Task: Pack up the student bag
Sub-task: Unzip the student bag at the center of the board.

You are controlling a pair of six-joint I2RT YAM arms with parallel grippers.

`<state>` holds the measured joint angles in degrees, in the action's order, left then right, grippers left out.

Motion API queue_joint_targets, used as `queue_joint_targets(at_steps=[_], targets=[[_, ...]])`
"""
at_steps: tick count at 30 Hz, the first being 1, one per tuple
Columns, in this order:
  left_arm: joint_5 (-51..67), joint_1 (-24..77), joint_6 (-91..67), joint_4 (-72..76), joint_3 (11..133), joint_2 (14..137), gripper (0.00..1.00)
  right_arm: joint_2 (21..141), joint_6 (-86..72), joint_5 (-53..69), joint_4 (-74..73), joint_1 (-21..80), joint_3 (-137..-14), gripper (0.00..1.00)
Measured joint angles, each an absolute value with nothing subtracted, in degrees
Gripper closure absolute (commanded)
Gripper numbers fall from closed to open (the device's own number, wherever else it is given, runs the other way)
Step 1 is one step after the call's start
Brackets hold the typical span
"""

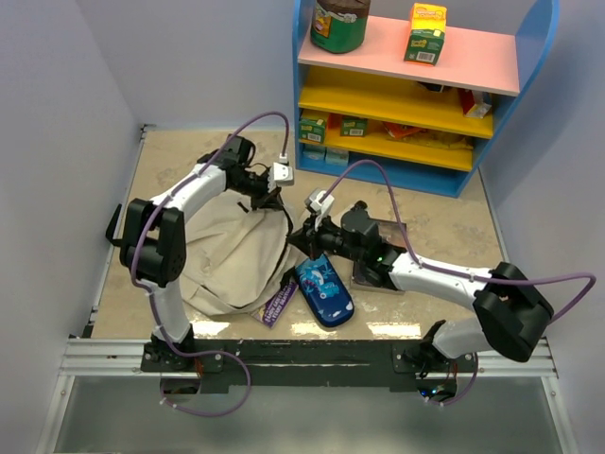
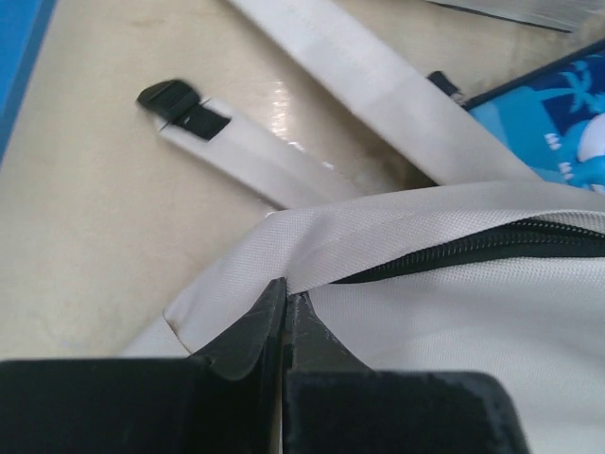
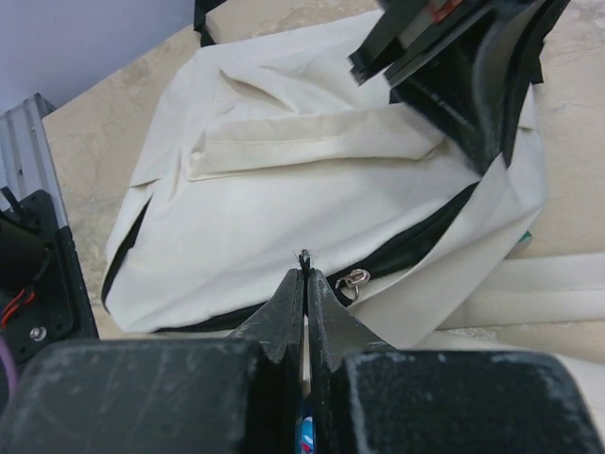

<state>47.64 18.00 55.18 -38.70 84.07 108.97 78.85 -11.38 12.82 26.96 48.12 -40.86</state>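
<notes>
The student bag (image 1: 227, 257), a soft beige canvas backpack, lies flat on the table's left half. My left gripper (image 2: 285, 291) is shut on the bag's fabric edge just above the black zipper (image 2: 473, 248); in the top view the left gripper (image 1: 267, 200) is at the bag's far right corner. My right gripper (image 3: 305, 270) is shut on a small black zipper pull, next to a metal ring (image 3: 357, 280) on the bag (image 3: 284, 189). From above, the right gripper (image 1: 301, 238) sits at the bag's right edge. A blue pencil case (image 1: 324, 290) lies just right of the bag.
A beige strap with a black buckle (image 2: 180, 104) lies on the table beyond the bag. A purple packet (image 1: 279, 301) rests by the pencil case. A flat dark book (image 1: 378, 274) lies under the right arm. A shelf unit (image 1: 416, 95) with boxes and a jar stands at the back right.
</notes>
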Motion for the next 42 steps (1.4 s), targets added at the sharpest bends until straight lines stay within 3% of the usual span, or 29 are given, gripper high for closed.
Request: queue_joint_targets(at_steps=[26, 37, 42], targets=[[27.0, 13.1, 25.3, -25.8, 86.9, 111.5, 1.0, 88.8, -17.1, 7.0, 34.4, 66.1, -41.3, 1.0], [18.2, 11.6, 15.1, -31.6, 94.3, 114.6, 1.0, 101.9, -17.4, 8.4, 36.7, 68.9, -54.2, 1.0], [17.8, 11.6, 14.5, -32.8, 94.4, 114.6, 0.63, 106.2, -17.6, 8.0, 33.3, 69.5, -60.6, 0.98]])
